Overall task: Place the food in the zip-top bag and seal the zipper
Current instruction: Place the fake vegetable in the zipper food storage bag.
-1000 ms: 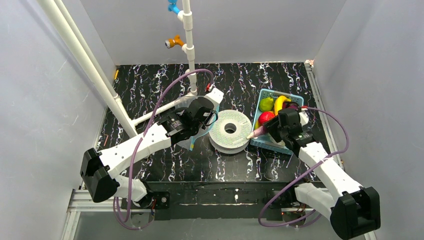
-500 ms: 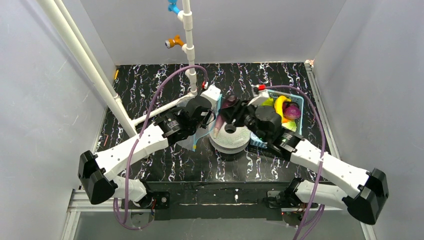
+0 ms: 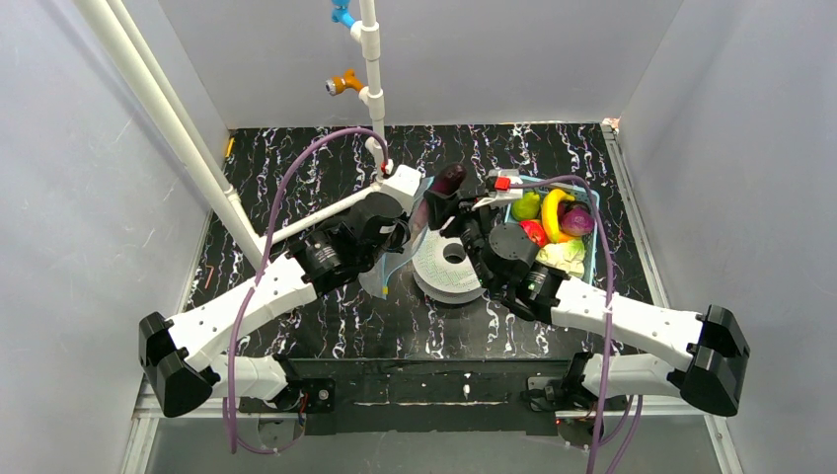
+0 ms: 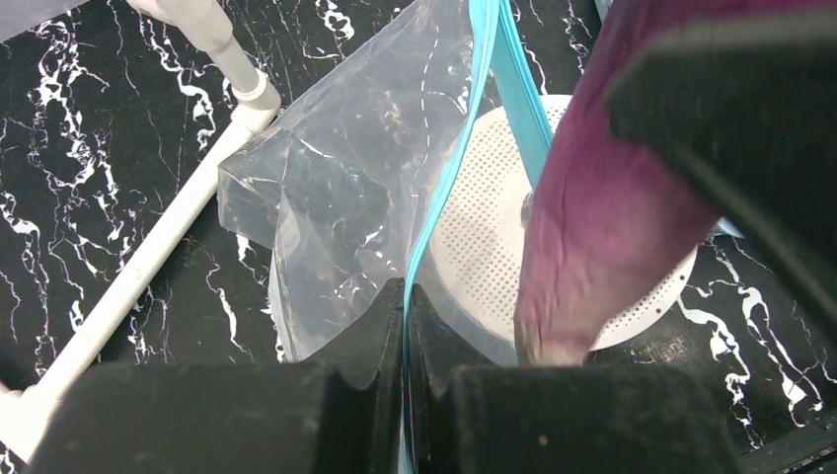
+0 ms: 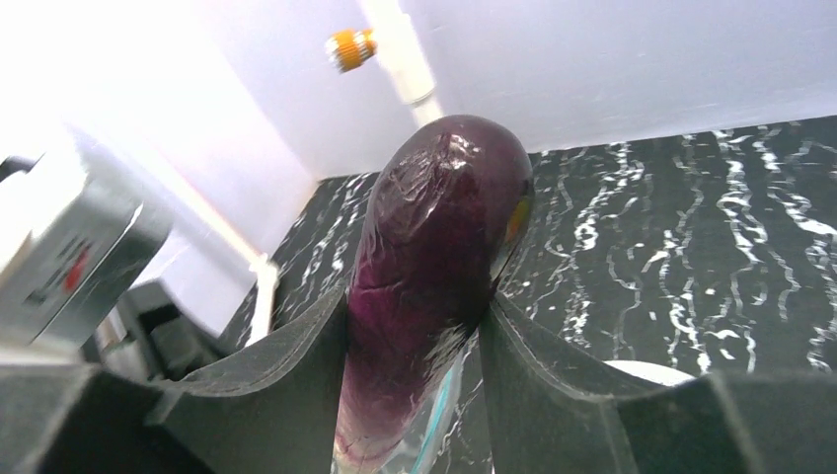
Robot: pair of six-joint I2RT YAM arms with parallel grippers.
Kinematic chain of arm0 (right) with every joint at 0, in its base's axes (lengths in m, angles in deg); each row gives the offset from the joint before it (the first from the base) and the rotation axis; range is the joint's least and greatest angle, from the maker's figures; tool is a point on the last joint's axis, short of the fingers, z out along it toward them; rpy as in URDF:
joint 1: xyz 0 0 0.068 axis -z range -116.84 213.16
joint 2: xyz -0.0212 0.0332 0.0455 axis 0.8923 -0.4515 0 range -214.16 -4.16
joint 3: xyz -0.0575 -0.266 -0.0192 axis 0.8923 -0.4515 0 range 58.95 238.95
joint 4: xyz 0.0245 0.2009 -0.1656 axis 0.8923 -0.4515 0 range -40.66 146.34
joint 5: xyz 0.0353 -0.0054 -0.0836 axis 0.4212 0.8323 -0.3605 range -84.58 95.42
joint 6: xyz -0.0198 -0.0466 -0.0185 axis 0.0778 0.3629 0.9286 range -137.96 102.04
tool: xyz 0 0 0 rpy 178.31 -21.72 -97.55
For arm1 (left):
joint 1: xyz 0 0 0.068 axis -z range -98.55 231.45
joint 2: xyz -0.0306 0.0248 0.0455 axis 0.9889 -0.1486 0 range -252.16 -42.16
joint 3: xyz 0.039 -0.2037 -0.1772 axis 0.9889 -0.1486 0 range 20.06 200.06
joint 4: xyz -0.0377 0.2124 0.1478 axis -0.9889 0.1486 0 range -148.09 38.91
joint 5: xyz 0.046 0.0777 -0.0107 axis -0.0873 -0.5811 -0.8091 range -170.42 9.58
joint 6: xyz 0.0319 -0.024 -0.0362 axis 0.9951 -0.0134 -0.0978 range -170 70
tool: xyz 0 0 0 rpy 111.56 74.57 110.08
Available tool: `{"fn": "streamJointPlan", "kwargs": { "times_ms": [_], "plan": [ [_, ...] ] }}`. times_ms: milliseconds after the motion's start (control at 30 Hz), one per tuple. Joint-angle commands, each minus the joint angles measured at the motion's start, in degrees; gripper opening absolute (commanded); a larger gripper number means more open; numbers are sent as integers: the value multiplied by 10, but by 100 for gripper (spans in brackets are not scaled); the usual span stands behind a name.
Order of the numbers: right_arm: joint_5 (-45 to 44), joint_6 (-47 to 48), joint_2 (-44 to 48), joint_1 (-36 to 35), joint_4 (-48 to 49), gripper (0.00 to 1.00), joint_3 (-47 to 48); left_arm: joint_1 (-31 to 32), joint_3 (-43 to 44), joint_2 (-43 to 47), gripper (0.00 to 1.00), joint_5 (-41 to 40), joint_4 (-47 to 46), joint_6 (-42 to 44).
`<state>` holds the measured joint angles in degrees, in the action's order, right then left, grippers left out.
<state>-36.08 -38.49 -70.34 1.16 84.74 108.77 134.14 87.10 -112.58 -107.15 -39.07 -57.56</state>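
While left gripper [image 4: 406, 296] pinched teal zipper [image 4: 491, 89], holding clear bag [image 4: 345, 188] above white spool [image 4: 474, 227], right gripper [image 5: 415, 306] squeezed purple eggplant [image 5: 434, 247], tip down beside bag mouth; both arms reached to table [image 3: 296, 168] middle; red mark [image 5: 71, 269] too blurry to read

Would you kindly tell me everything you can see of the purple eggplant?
The eggplant is long, glossy, dark purple and plastic-looking, paling toward its narrow tip. The right gripper is shut on it, holding it tip down over the white perforated disc, beside the teal zipper of the clear bag, which the left gripper pinches. Contact with the bag cannot be told.
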Motion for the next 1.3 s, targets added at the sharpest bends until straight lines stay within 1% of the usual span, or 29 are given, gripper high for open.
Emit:
{"fn": "streamJointPlan", "kwargs": {
  "times_ms": [0,100,200,300,400,433,467,500,567,600,667,767,967,1033,1133,1200,1267],
  "plan": [
    [-122,7,-15,-3,36,7,53,1,1,10,0,0,-8,-12],
    [-130,18,-29,-3,31,7,67,0,1,11,0,-4,-9,-13],
    [-116,9,-38,-10,18,9,63,1,-3,16,0,-7,-13,-12],
    [-117,27,-44,-35,18,16,52,1,-4,20,0,-9,-14,-12],
    [-133,64,-52,-63,22,31,48,0,-4,23,0,-10,-16,-12],
    [-131,63,-54,-66,12,38,49,0,-5,24,0,-9,-16,-13],
    [-127,54,-53,-67,-6,46,51,0,-5,25,0,-8,-16,-14],
    [-121,33,-49,-68,-42,57,54,0,-5,25,0,-6,-16,-15],
    [-126,3,-39,-69,-83,76,57,1,-5,25,0,-6,-16,-15],
    [-130,-11,-35,-68,-98,82,57,0,-5,24,0,-6,-16,-15],
    [-138,-26,-27,-68,-121,90,58,0,-4,25,0,-8,-16,-15],
    [-139,-29,-21,-66,-146,97,62,0,-5,24,0,-8,-16,-15],
    [-123,-52,-13,-38,-237,97,99,0,-6,24,0,-10,-17,-14],
    [-99,-62,-13,-16,-288,97,121,0,-5,23,0,-10,-15,-14],
    [-42,-105,-15,29,-390,96,154,0,-4,22,0,-10,-14,-13],
    [20,-109,-9,61,-404,95,150,1,-3,21,0,-12,-14,-12],
    [48,-110,-3,70,-412,94,141,0,-3,22,0,-14,-13,-12]
  ]
}}
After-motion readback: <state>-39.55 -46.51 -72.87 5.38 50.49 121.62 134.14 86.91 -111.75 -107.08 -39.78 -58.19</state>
